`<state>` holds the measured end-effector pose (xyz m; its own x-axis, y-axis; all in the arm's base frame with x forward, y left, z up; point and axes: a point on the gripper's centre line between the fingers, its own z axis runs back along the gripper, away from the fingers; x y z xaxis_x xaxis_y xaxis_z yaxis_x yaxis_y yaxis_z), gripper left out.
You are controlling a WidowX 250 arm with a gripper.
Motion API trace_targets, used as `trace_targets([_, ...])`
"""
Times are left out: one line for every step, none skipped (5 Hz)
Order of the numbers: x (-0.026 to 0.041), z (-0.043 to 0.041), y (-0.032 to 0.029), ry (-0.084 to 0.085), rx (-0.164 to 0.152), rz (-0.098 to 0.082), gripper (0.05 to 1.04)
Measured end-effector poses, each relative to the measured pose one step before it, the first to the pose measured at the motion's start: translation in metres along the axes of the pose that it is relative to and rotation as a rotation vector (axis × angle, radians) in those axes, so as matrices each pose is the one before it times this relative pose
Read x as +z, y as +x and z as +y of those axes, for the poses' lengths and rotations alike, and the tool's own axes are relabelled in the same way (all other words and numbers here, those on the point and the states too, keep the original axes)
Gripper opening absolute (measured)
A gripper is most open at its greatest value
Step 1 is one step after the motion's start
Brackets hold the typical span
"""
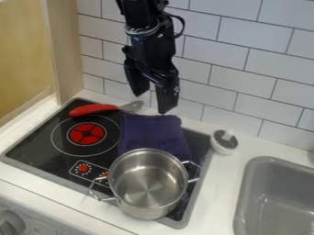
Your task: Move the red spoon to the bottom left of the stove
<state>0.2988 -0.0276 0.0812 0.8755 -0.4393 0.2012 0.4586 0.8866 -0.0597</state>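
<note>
1. the gripper [151,97] hangs above the stove's [36,147] back edge, its two fingers spread wide with a gap between them.
2. the red spoon [92,109] lies at the stove's back left, red handle to the left, metal head pointing right.
3. the metal pot [147,183] sits upright at the stove's front right, with its bare, shiny bottom visible inside.
4. the purple cloth [153,133] lies on the stove's back right, behind the pot.
5. right of the stove stands a small white bowl [220,148], holding something dark and something white; i can't tell what.
6. farther right of the stove is the grey sink [246,183].
</note>
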Motion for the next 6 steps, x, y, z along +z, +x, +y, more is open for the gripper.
trace_targets([-0.01361, -0.00551, -0.01564, -0.0299, 0.0024, 0.0654, 0.999])
trace_targets([-0.00302, 0.01595, -0.00035, -0.0234, -0.0416, 0.0718, 0.999])
trace_targets([0.00712, 0.03261, 0.00435, -0.0087, -0.0116, 0.007, 0.999])
trace_targets([0.00365, 0.02704, 0.00858, 0.0185, -0.0422, 0.0266, 0.999])
trace_targets([0.00202, 0.0175, -0.00158, 0.0181, -0.113, 0.0282, 0.999])
trace_targets([-0.00505, 0.00582, -0.00524, 0.0079, -0.0661, 0.0274, 0.999])
